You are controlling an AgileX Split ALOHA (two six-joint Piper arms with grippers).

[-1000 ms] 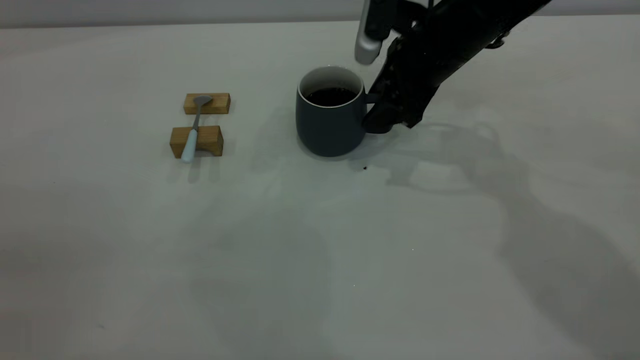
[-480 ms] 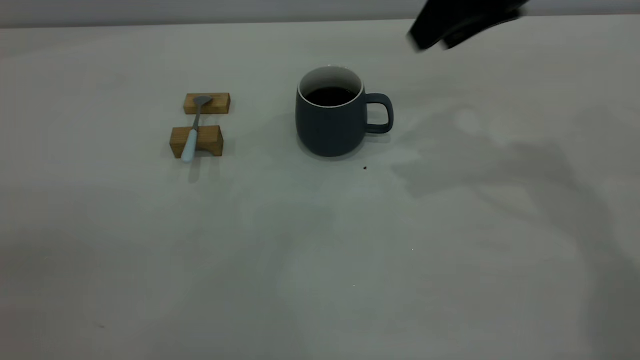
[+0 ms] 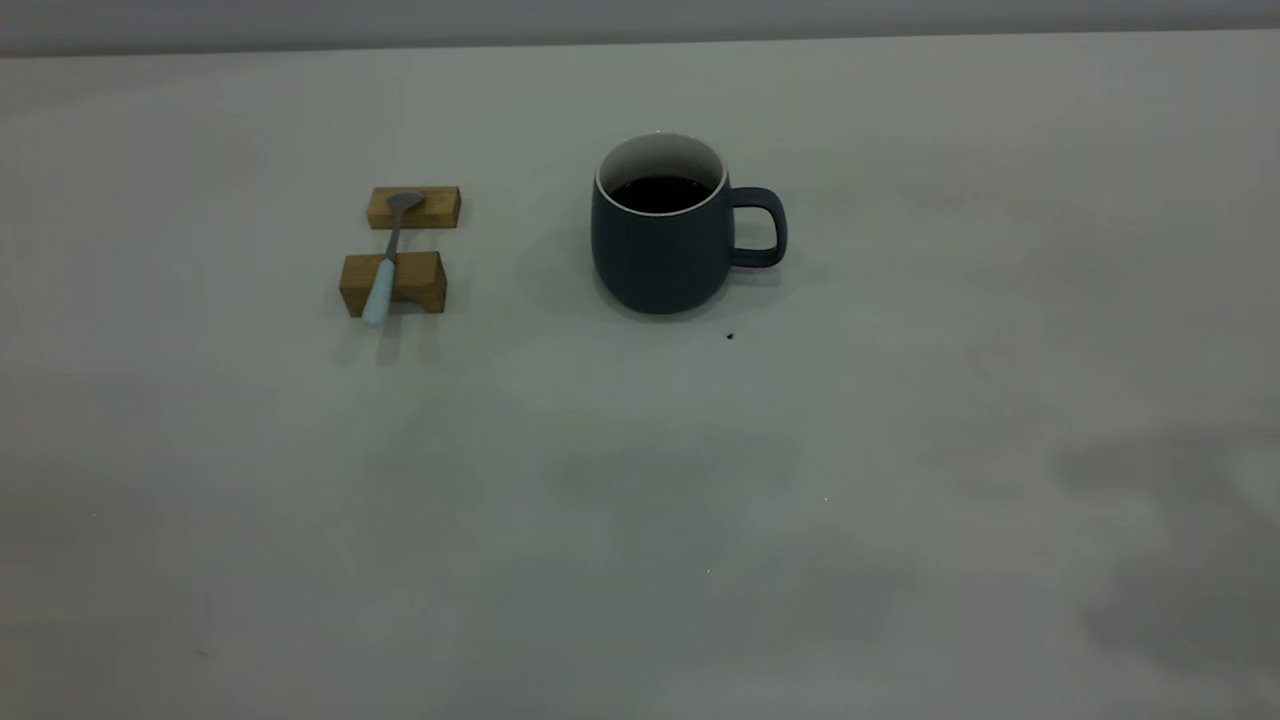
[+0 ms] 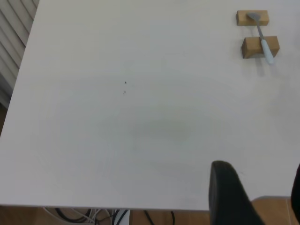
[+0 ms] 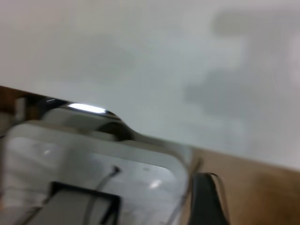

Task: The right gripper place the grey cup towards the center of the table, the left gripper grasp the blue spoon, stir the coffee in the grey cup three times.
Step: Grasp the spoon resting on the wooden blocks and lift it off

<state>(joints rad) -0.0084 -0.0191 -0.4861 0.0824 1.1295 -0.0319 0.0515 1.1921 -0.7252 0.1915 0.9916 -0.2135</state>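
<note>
One grey cup point(image 3: 660, 245), one blue spoon point(image 3: 381, 285) across two wooden blocks point(image 3: 393, 283).

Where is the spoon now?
In the exterior view the spoon lies at the left across two wooden blocks, left of the cup and apart from it; no gripper is near it.

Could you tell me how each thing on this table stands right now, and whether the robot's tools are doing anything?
grey cup: upright, handle toward the right arm's side, free.
coffee: inside the cup.
blue spoon: lying across two wooden blocks, untouched.
left tool: beyond the table edge, far from the spoon, holding nothing.
right tool: out of the exterior view.
</note>
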